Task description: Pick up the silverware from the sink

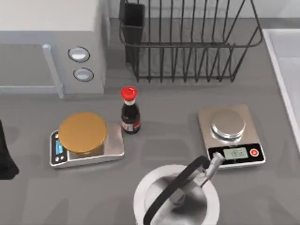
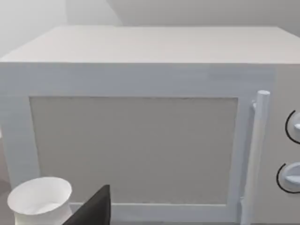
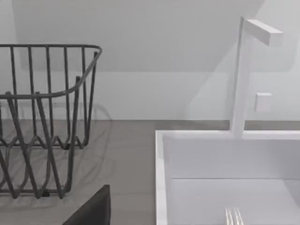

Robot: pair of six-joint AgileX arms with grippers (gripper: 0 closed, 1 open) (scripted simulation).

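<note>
Where our right wrist view looks down, a dark tool [image 3: 89, 208] edge sits nearest; we cannot tell how far it is open. Beyond it, the sink [image 3: 161, 178] holds the silverware [image 3: 233, 216], tines just visible on the basin floor. Farther off stand the wire rack [image 3: 42, 117] and the white faucet [image 3: 241, 79]. Our left arm [image 1: 5, 157] sits at the surface's [image 1: 164, 136] left edge, facing the microwave [image 2: 140, 117]; tool state unreadable.
</note>
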